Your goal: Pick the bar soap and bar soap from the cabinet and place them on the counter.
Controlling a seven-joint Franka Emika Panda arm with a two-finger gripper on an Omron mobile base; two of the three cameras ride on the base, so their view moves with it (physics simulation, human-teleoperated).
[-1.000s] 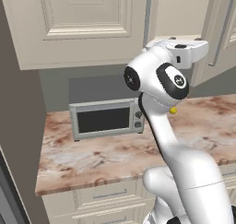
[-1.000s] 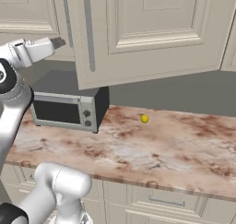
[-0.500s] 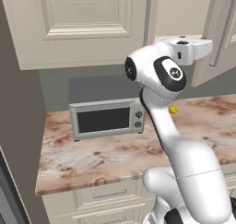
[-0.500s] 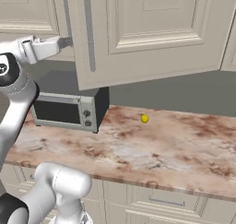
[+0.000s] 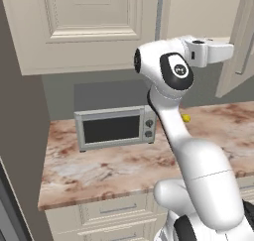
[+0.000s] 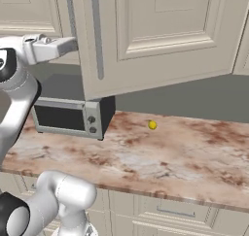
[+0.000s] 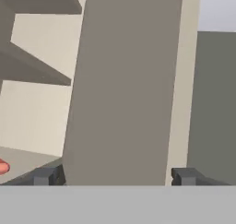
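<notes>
Claw (image 7: pixel 113 176) spread wide at the cabinet (image 7: pixel 124 85) door edge, holding nothing.
Bar soap (image 7: pixel 2 166) shows at nine o'clock on the shelf: probably light, stiff, slick; grip across its short sides.

No readable text, label, brand, number or sign appears anywhere; the microwave (image 5: pixel 116 128) front shows only blank knobs.

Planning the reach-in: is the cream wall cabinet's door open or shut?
Open. The cream wall cabinet's raised-panel door stands swung outward over the marbled counter, its beige inside visible in the hand view.
</notes>
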